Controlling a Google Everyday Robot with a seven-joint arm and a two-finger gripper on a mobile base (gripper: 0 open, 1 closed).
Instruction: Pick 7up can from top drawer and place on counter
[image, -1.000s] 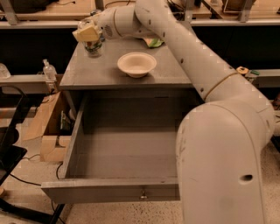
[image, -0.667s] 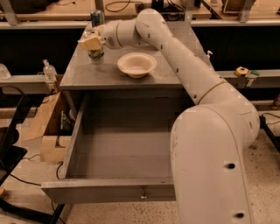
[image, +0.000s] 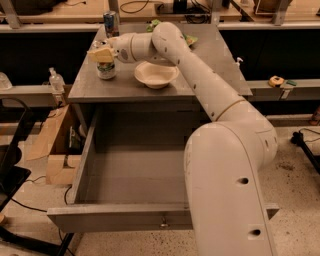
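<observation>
Compared with a second ago, the arm is reaching further across the counter (image: 125, 91). The gripper (image: 102, 54) and the 7up can (image: 106, 70) are sitting nearer the counter's front-left part than before.

We are seeing the can standing upright on the counter, left of the cream bowl (image: 156, 75) and apart from it. The gripper is level beside the can, its fingers around the can's upper part. We cannot tell whether it is clamping the can or has let go.

The top drawer (image: 115, 218) is standing pulled fully out below the counter, its small knob (image: 163, 224) facing us at the middle of the front panel. The arm's large white body is covering the drawer's right side.

We are also noting a taller blue-and-silver can (image: 111, 23) upright at the counter's back-left edge, well behind the 7up can. A clear bottle (image: 56, 80) is standing on the ledge left of the cabinet, with a cardboard box (image: 56, 145) on the floor below it.
</observation>
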